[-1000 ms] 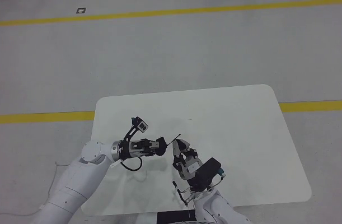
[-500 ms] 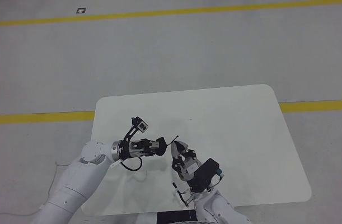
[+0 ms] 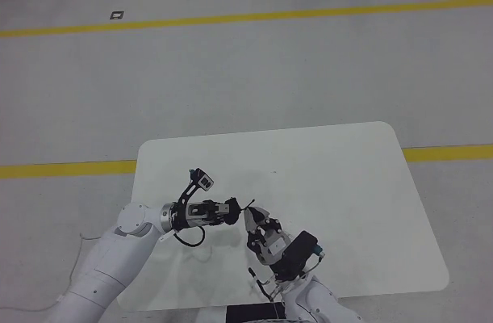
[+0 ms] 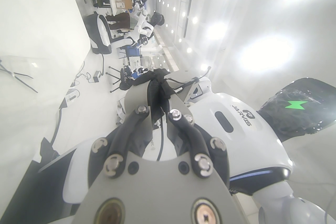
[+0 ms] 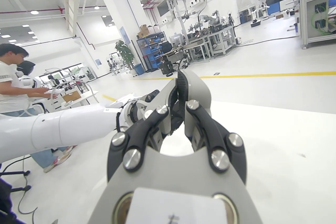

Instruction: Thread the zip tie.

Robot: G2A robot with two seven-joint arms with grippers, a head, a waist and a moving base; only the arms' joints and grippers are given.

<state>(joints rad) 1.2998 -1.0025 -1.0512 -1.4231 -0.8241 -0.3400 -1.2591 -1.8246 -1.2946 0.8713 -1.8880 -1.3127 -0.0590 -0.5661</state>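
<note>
Left gripper [image 3: 232, 211] fingers are pinching shut on the black zip tie [image 4: 157, 97]. Right gripper [image 3: 257, 224] fingers are pressing together on its thin tail, which is poking out past the tips. The tie is hanging between the two grippers, over the near part of the white tabletop [image 3: 351, 169]. Risk: the tail is looking thin and bendy, so it may be buckling or missing the slot if the grippers misalign, or slipping out of a light pinch. Pale floor [image 3: 230, 81] with yellow lines [image 3: 230, 18] is surrounding the tabletop; benches and racks are standing behind.

White table [image 3: 351, 186], grey floor [image 3: 230, 81], yellow floor lines [image 3: 230, 18], small floor marker [image 3: 117, 14]
</note>
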